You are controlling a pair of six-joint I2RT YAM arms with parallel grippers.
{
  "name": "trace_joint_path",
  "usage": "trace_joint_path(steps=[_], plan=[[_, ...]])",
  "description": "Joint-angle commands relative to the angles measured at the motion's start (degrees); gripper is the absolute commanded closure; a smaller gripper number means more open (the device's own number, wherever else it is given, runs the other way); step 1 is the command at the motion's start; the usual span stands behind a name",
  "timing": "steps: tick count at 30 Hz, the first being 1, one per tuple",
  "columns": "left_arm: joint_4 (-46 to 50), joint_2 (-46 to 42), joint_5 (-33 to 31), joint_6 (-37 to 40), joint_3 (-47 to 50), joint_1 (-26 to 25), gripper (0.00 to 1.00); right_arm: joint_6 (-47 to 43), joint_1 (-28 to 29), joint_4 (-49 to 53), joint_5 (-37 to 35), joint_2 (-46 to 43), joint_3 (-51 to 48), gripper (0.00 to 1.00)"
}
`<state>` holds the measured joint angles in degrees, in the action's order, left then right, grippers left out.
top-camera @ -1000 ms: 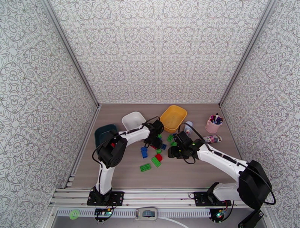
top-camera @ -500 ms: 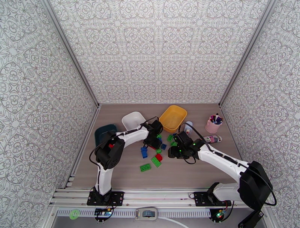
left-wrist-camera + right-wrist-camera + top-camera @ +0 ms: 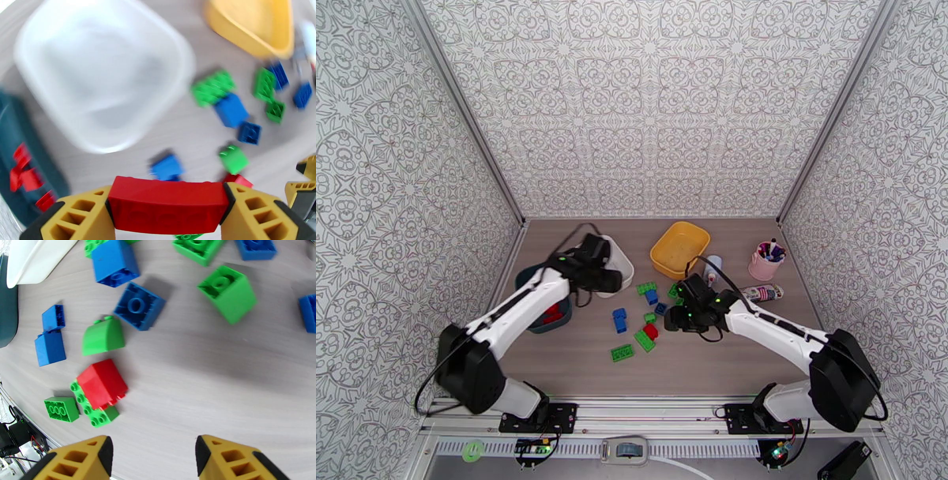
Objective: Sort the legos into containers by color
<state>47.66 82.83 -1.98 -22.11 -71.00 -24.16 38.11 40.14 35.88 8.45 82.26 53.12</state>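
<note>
A grey-brown wood-grain table (image 3: 727,355) stands between patterned walls. At the left, the teal tray (image 3: 6,130) holds red bricks (image 3: 21,173). The left gripper (image 3: 168,205) is clamped on a long red brick (image 3: 166,215), held level with its long axis running finger to finger, just beside the white tray (image 3: 173,47). Further right, the right gripper (image 3: 152,455) hangs with its fingers apart over bare table, and loose legos (image 3: 136,309) lie beyond them.

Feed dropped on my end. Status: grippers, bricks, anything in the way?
Left gripper shut on red brick, near white tray. Right gripper open, empty, above loose bricks. Teal tray holds reds; path to it looks clear.
</note>
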Motion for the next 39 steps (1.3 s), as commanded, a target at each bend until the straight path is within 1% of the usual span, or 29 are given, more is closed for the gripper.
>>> trace_joint_path(steps=[1, 4, 6, 8, 9, 11, 12, 13, 15, 17, 20, 21, 23, 27, 30, 32, 36, 39], plan=[[2.53, -4.64, -0.34, -3.08, 4.08, 8.18, 0.44, 0.12, 1.68, -0.90, 0.70, 1.89, 3.05, 0.41], [2.53, -7.70, 2.06, -3.82, 7.26, 17.30, 0.44, 0.21, 2.69, -0.85, 0.61, 3.08, 4.10, 0.41], [2.61, -8.46, 2.72, -3.44, 8.66, 22.30, 0.44, 0.28, 3.18, -0.71, 0.37, 3.56, 4.53, 0.41], [2.53, -8.31, 3.80, -2.58, 9.65, 26.22, 0.42, 0.30, 3.50, -0.70, 0.24, 3.95, 4.79, 0.41], [2.61, -7.89, 4.40, -2.29, 9.79, 28.02, 0.39, 0.30, 3.63, -0.70, 0.26, 4.17, 4.78, 0.41], [2.87, -7.25, 4.86, -1.76, 9.83, 30.02, 0.27, 0.29, 3.79, -0.63, 0.34, 4.75, 4.87, 0.40], [3.05, -7.14, 4.95, -1.50, 9.64, 30.50, 0.20, 0.28, 3.97, -0.63, 0.42, 4.97, 4.89, 0.40], [3.22, -7.31, 5.06, -1.37, 9.44, 30.56, 0.14, 0.27, 4.08, -0.55, 0.43, 5.24, 5.02, 0.39], [3.30, -8.10, 5.14, -1.57, 9.07, 30.01, 0.11, 0.25, 4.44, -0.54, 0.34, 5.60, 5.16, 0.39], [3.39, -8.72, 5.04, -2.00, 8.87, 28.90, 0.10, 0.30, 4.80, -0.59, 0.34, 6.10, 5.33, 0.39], [4.23, -9.30, 4.23, -3.10, 8.46, 25.62, 0.09, 0.07, 5.21, -0.46, 0.30, 7.02, 5.94, 0.39], [4.52, -9.47, 3.50, -3.52, 8.42, 23.29, 0.09, 0.04, 5.22, -0.29, 0.11, 7.19, 6.17, 0.39], [4.93, -9.61, 2.08, -4.40, 7.98, 18.14, 0.09, -0.03, 5.25, 0.37, -0.76, 7.25, 6.42, 0.40], [4.48, -8.83, 0.08, -4.14, 6.41, 5.92, 0.11, -0.57, 4.73, 1.90, -2.97, 6.32, 6.67, 0.41], [4.28, -6.35, -1.40, -1.33, 4.63, -2.71, 0.12, -0.51, 2.62, 1.37, -1.81, 4.34, 4.80, 0.42], [4.04, -3.88, -1.37, 0.30, 3.54, -7.36, 0.14, -0.41, 0.46, 0.63, -0.38, 2.61, 2.95, 0.45], [1.70, 1.30, 1.86, 1.63, 2.62, -14.02, 0.17, -0.41, -3.62, 0.27, 1.34, -1.40, -0.62, 0.45], [-0.23, 4.83, 4.15, 1.88, 1.92, -17.13, 0.18, -0.15, -6.16, 0.40, 2.09, -4.66, -3.35, 0.44]])
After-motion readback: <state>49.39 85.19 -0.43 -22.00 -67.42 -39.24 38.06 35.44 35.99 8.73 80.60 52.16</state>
